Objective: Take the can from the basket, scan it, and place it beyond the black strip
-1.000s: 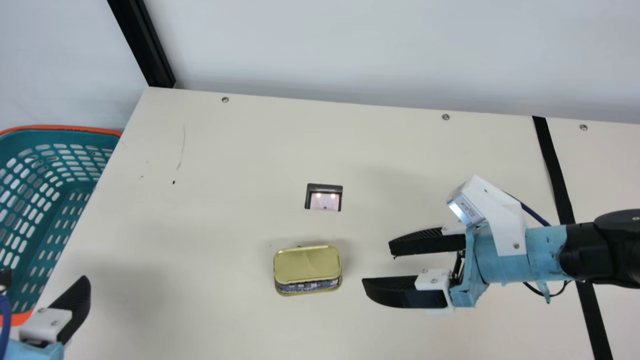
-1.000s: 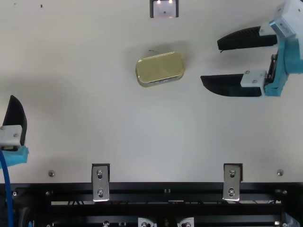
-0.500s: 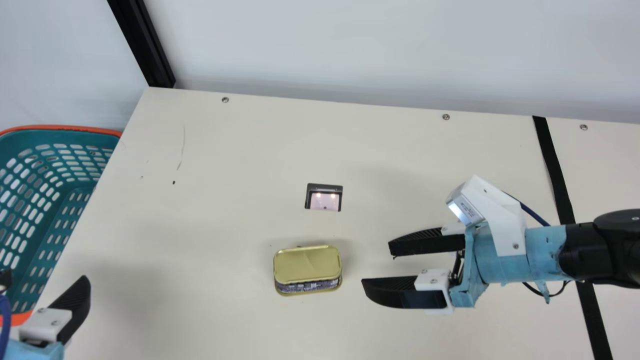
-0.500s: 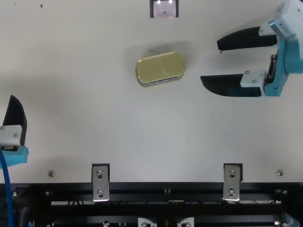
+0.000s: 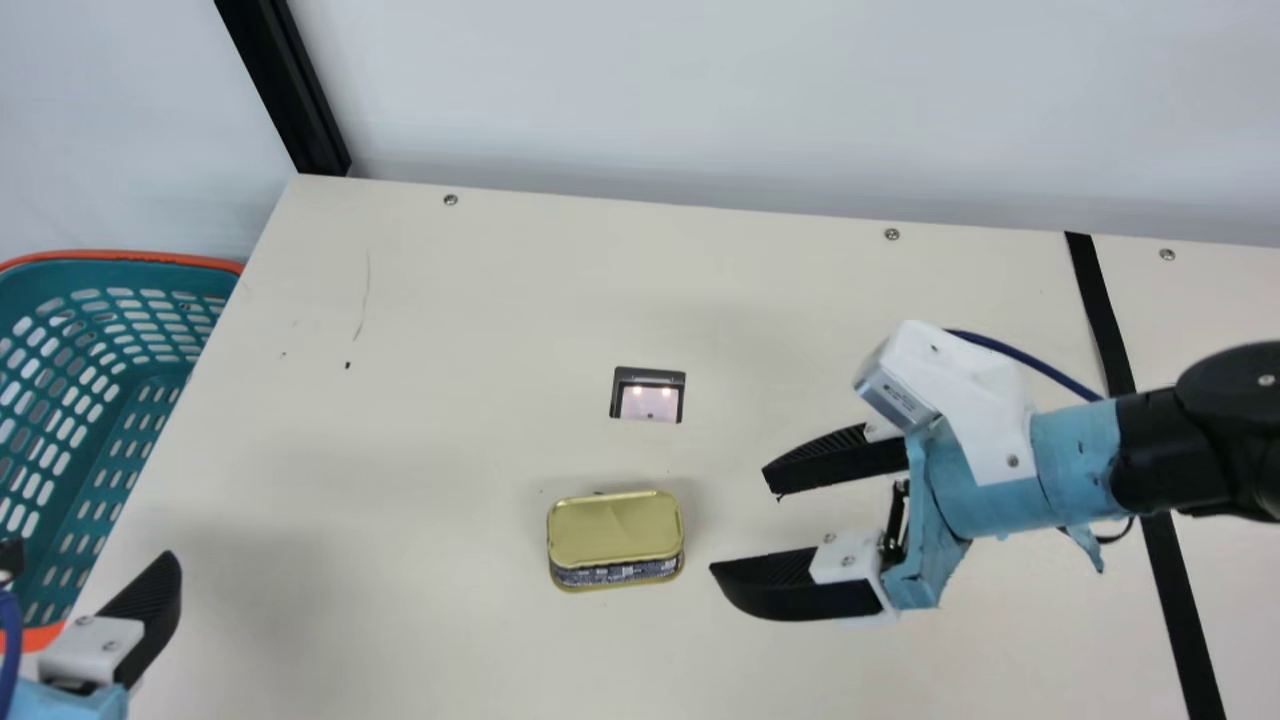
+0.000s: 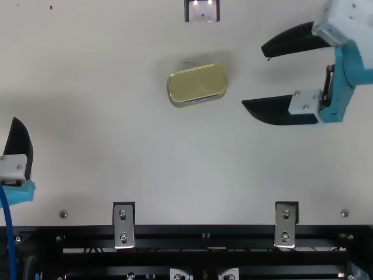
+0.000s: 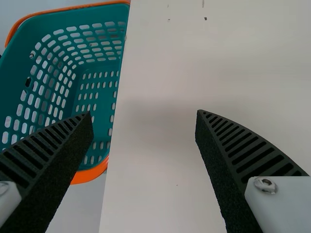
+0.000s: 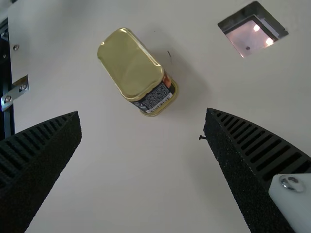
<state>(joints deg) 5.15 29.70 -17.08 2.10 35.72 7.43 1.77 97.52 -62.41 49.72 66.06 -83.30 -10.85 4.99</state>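
The can [image 5: 615, 530] rests flat on the desk [image 5: 450, 300], gold face up, between the scanner window [image 5: 648, 396] and the near edge. Its long sides run roughly with that edge, at a slight skew; a barcode is visible on its dark side in the right wrist view. The can lies on the scanner's side of the black strip [image 5: 1100, 310], which runs from the far edge towards the near one across the right part of the desk.

Right end effector [image 5: 738, 520]: wide open, nothing in its grasp. Its two fingers point towards the can from the side of the desk's right edge — near the can, but apart from it. The arm behind it passes above the strip.

Left end effector [image 5: 140, 610]: also wide open and holding nothing, as its wrist view confirms. It is located by the desk's left edge, well apart from the can. The teal basket [image 5: 125, 257], orange at the rim, stands alongside that edge.
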